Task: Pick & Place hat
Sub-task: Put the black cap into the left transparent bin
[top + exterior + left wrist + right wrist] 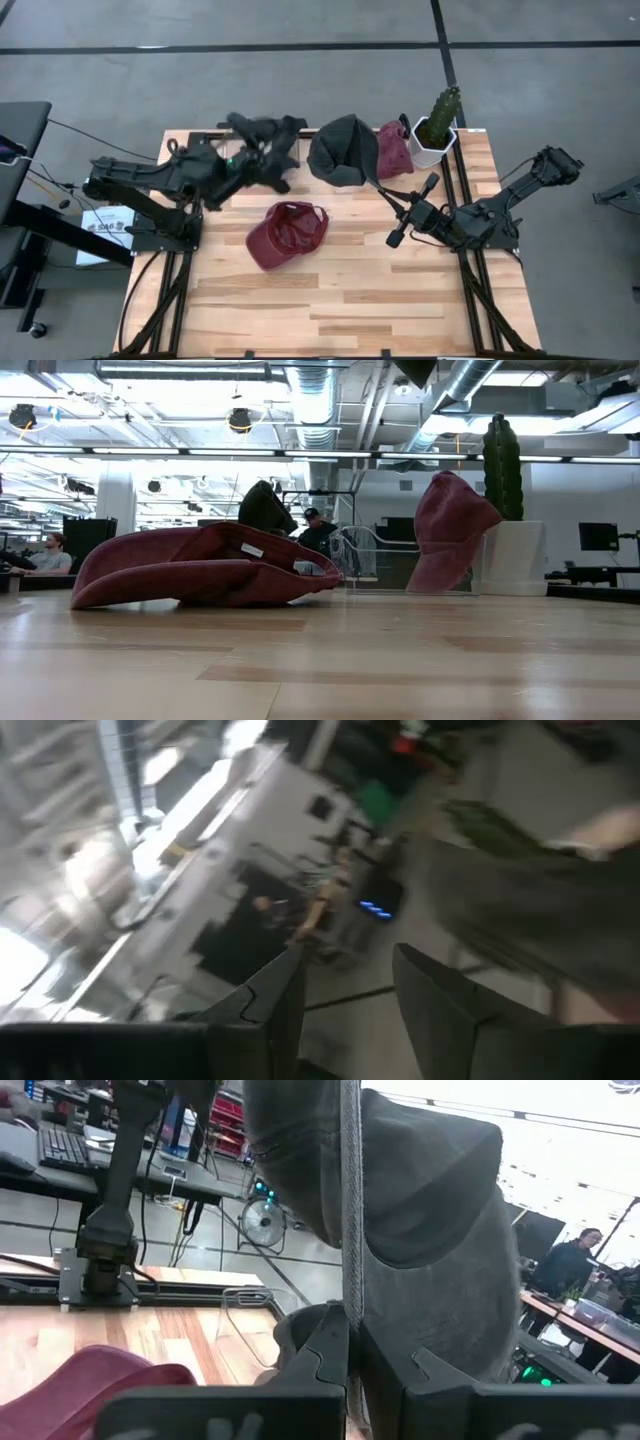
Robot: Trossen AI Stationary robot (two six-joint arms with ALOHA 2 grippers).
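A dark grey cap (340, 148) is up in the air at the table's far middle, its brim in my right gripper (390, 198), which is shut on it. It fills the right wrist view (430, 1210) and shows only as a dark tip at the top edge of the low view (264, 508). A maroon cap (288, 233) lies upside down on the table's middle (200, 565). A second maroon hat (393, 148) is propped upright beside the plant pot (450, 530). My left gripper (288, 150) is open, raised just left of the grey cap, and touches nothing (345, 985). My right gripper pinches the grey cap's brim (350, 1280) between its two fingers. The brim stands on edge and shows as a thin strip running into the gap. The fingers come level from the table's right side. The cap is lifted clear, its crown (440, 1190) beyond the fingertips.
A cactus in a white pot (437, 130) stands at the far right corner of the table. A clear stand (248, 1325) rises from the table near the far edge. The wooden top (350, 300) is bare on the near side. People sit in the room behind (45, 552).
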